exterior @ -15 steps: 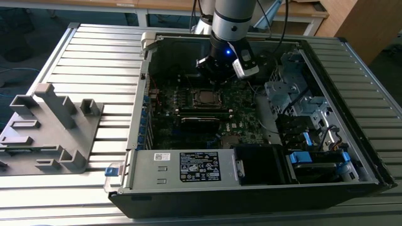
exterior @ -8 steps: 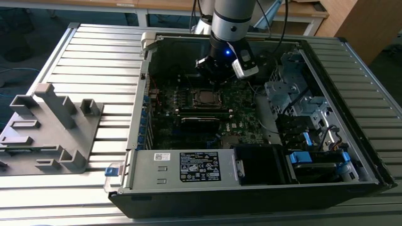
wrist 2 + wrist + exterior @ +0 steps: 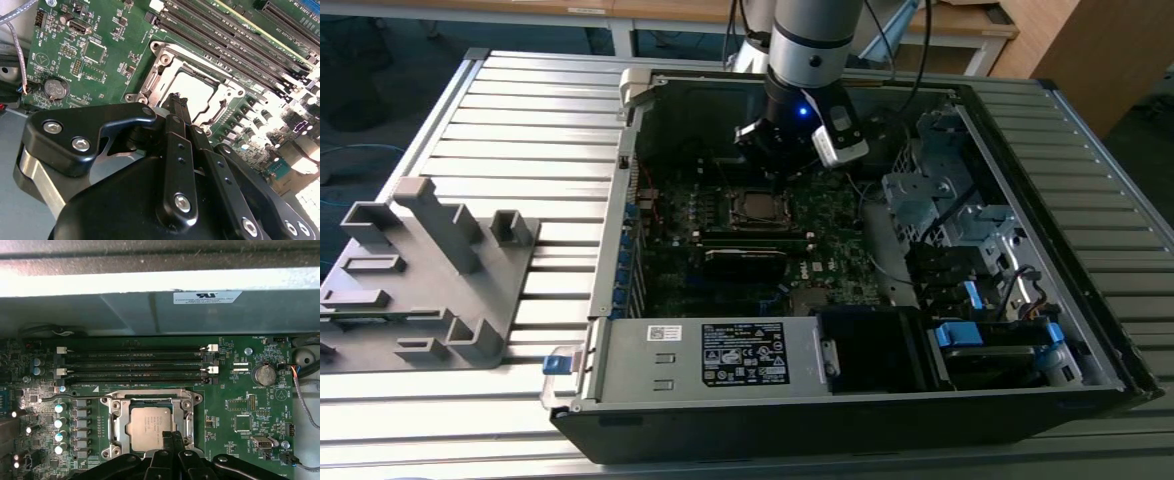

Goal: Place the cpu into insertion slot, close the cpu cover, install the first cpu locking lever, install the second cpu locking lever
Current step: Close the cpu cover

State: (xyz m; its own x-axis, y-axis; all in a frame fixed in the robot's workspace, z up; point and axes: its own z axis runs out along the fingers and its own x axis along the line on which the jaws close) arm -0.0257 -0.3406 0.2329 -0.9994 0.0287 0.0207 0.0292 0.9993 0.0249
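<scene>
The cpu [image 3: 149,424], a dull silvery square chip, lies flat in the insertion slot [image 3: 757,208] on the green board. The cpu cover [image 3: 116,416], a silvery frame plate, lies down around the chip, which shows through its window. A thin metal lever [image 3: 60,396] runs out from one corner of the socket; whether it is latched I cannot tell. My gripper [image 3: 172,438] hangs just above the socket's edge with its black fingers shut together and nothing between them. In the second wrist view the gripper [image 3: 176,100] points at the cover [image 3: 165,65] beside the cpu [image 3: 200,90].
The open computer case [image 3: 620,230] lies on a slatted metal table. Memory slots [image 3: 135,365] run beside the socket, and a coin battery [image 3: 264,374] sits on the board. A labelled grey power supply [image 3: 707,355] fills the near end. A grey fixture [image 3: 434,270] stands at the exterior view's left.
</scene>
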